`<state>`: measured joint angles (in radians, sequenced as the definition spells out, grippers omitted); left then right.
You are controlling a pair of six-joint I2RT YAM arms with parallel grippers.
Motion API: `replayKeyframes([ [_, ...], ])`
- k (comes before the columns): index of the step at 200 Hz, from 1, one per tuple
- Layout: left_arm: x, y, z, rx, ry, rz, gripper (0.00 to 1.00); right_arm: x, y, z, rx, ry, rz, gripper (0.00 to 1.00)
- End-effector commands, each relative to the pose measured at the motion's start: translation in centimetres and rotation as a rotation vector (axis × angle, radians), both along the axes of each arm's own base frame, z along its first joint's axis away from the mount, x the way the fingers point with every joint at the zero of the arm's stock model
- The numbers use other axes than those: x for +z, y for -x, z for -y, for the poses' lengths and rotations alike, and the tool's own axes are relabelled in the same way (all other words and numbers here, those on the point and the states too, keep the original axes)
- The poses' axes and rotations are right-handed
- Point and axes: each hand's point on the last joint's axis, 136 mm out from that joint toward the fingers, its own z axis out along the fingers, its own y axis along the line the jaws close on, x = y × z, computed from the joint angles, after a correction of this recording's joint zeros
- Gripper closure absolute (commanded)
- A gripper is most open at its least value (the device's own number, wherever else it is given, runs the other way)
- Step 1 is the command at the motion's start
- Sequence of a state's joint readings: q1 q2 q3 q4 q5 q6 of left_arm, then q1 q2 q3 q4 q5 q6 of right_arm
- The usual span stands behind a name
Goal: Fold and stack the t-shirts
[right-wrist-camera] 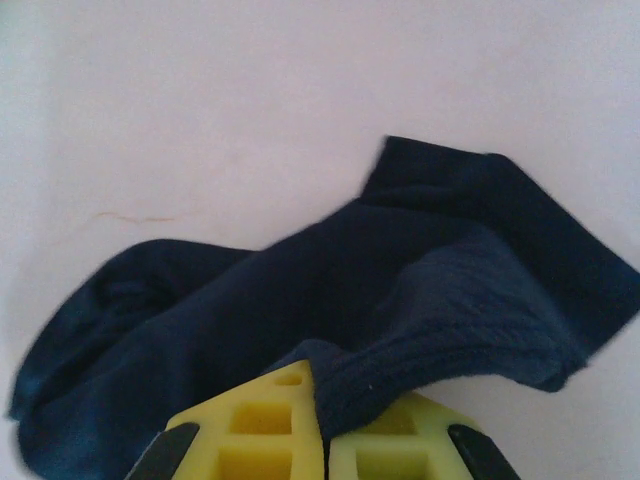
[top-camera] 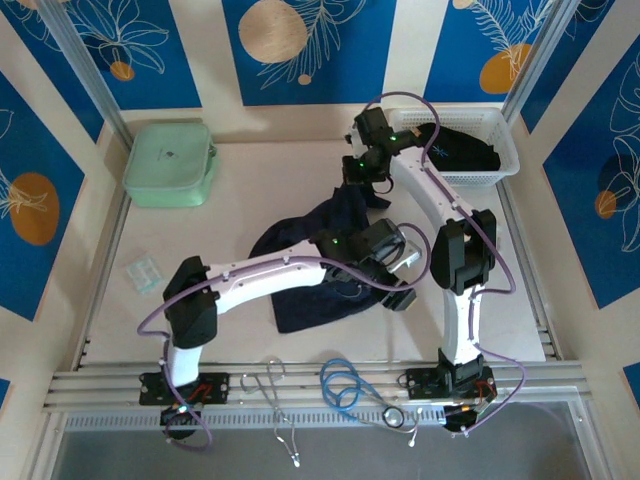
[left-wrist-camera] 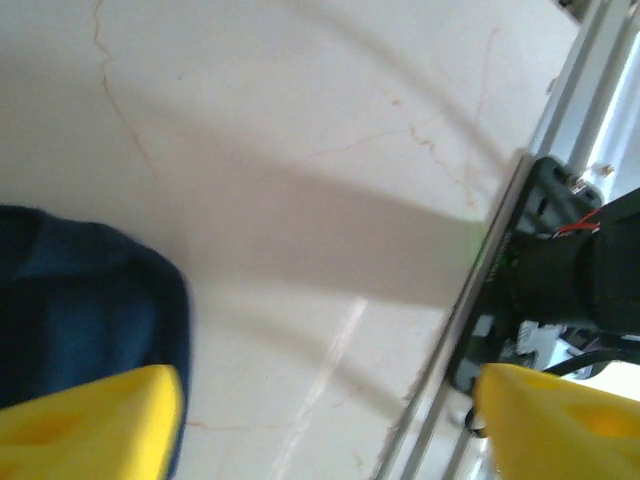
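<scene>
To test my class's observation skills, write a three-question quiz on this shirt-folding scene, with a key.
1. True or false: the right end effector is shut on the navy t-shirt.
2. Where is the other dark t-shirt? A in the white basket; B on the floor; C over a chair.
3. Fill in: the fingers of the left end effector stand ____.
Key: 1 true; 2 A; 3 open.

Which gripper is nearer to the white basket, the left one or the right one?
Right. The right gripper is just left of the basket, pinching a navy t-shirt; the left gripper is open, farther toward the near edge.
</scene>
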<state>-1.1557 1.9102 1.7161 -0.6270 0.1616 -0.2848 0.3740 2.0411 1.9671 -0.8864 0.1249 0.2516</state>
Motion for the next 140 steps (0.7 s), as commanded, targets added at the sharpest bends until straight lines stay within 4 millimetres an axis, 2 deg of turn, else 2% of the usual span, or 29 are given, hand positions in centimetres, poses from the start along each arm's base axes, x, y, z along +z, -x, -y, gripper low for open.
replayKeyframes([
  [1,5.1,-0.5,-1.4,0.024,0.069,0.098,0.06,-1.7,-1.1,2.4,-0.093,0.061,0.003,1.00],
  [11,5.4,-1.1,-3.4,0.063,0.020,0.141,0.00,-2.5,-1.1,3.3,-0.129,0.075,-0.017,1.00],
  [28,5.9,-2.7,-7.7,0.167,-0.080,0.196,0.01,-3.4,-0.7,4.2,-0.172,0.084,-0.045,1.00],
  [35,5.9,-3.6,-9.7,0.223,-0.122,0.204,0.01,-3.6,-0.5,4.4,-0.184,0.084,-0.053,0.90],
  [47,5.6,-5.3,-13.5,0.344,-0.184,0.195,0.01,-3.5,0.1,4.6,-0.198,0.082,-0.061,0.62],
  [53,5.3,-6.2,-15.5,0.412,-0.212,0.181,0.01,-3.4,0.4,4.6,-0.205,0.079,-0.059,0.52],
  [70,3.6,-8.3,-20.9,0.594,-0.263,0.109,0.01,-2.9,1.9,4.7,-0.226,0.076,-0.063,0.36],
  [75,3.1,-8.8,-22.3,0.645,-0.262,0.079,0.01,-2.7,2.4,4.6,-0.234,0.073,-0.063,0.27],
  [84,1.9,-9.4,-24.3,0.716,-0.249,0.021,0.01,-2.5,3.6,4.6,-0.244,0.074,-0.069,0.22],
  [94,0.5,-10.0,-26.2,0.790,-0.232,-0.040,0.01,-2.3,5.1,4.4,-0.253,0.074,-0.075,0.20],
  [116,-2.9,-11.1,-29.0,0.914,-0.207,-0.140,0.00,-3.1,9.4,3.9,-0.285,0.079,-0.115,0.20],
  [140,-6.8,-12.2,-30.1,0.983,-0.186,-0.223,0.04,-5.7,14.8,3.6,-0.339,0.067,-0.208,0.24],
])
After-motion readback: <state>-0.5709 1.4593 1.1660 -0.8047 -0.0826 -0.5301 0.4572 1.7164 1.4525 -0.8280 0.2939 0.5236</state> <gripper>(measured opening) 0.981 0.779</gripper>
